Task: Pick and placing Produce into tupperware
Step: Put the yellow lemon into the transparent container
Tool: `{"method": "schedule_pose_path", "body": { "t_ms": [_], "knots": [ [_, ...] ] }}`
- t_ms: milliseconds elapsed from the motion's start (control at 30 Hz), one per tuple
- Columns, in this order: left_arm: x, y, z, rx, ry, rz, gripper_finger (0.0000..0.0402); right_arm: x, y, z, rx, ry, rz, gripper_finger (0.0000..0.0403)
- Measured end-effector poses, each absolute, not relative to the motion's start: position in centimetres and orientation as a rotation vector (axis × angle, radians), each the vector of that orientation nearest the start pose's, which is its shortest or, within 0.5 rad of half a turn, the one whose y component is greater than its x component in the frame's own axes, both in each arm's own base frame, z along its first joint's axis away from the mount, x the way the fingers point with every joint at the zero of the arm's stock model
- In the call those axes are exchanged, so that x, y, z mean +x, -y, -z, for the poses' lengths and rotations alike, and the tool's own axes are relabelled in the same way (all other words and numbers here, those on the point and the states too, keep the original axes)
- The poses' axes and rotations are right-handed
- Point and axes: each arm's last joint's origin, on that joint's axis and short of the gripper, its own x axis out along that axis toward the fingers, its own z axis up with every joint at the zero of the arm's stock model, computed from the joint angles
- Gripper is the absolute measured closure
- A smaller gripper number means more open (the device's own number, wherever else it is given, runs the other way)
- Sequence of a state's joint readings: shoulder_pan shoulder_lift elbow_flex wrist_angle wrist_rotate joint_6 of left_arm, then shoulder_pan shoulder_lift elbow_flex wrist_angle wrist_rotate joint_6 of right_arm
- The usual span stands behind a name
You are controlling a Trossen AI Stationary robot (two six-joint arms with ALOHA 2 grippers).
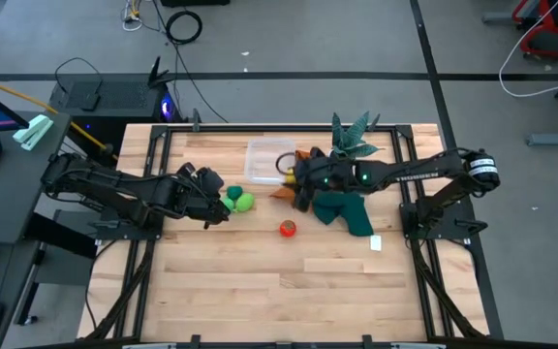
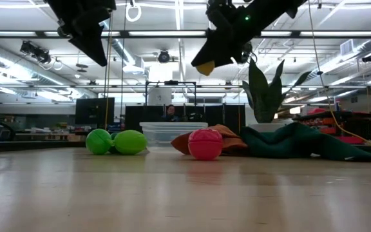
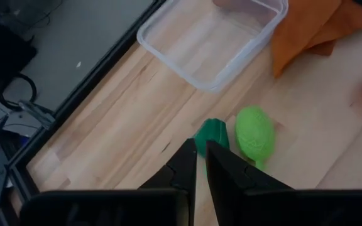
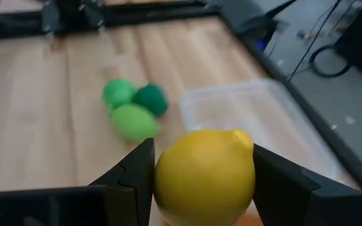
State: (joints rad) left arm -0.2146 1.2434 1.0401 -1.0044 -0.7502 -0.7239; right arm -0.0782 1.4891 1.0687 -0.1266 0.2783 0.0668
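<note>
Clamped between the right gripper's [image 4: 203, 182] two dark fingers, a yellow lemon [image 4: 205, 174] fills the lower centre of the right wrist view, with a finger pressing each side. In the high view that gripper [image 1: 300, 179] hangs at the right edge of the clear tupperware [image 1: 269, 160], upper centre of frame, which looks to have nothing inside. The left gripper [image 3: 200, 164] has its fingers nearly closed, holding nothing, raised over the green produce [image 3: 254, 133] at lower centre of the left wrist view. Low view: two green pieces [image 2: 131, 142] touch at centre left, a red piece [image 2: 205, 144] sits at centre, and orange cloth [image 2: 227, 136] and dark green cloth [image 2: 301, 143] lie to the right.
</note>
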Motion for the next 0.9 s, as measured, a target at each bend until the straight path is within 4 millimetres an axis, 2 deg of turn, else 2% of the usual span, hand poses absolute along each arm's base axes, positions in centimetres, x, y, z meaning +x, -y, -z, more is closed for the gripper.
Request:
{"method": "schedule_pose_path", "body": {
  "t_ms": [300,467,700,900],
  "knots": [
    [21.8,2.6,-28.1,-0.071,-0.793,-0.848,0.0358,32.8,6.5,-28.2,-0.072,-0.439,0.389,0.023],
    [21.8,2.6,-28.1,-0.099,-0.768,-0.872,0.0356,33.6,7.8,-27.2,-0.081,-0.426,0.362,0.0231],
    [21.9,2.4,-28.1,-0.116,-0.755,-0.895,0.0362,36.1,8.6,-24.9,-0.118,-0.454,0.341,0.0231],
    [21.9,2.0,-28.1,-0.141,-0.746,-0.92,0.0355,40.3,9.3,-24.5,-0.244,-0.501,0.34,0.0231]
  ]
}}
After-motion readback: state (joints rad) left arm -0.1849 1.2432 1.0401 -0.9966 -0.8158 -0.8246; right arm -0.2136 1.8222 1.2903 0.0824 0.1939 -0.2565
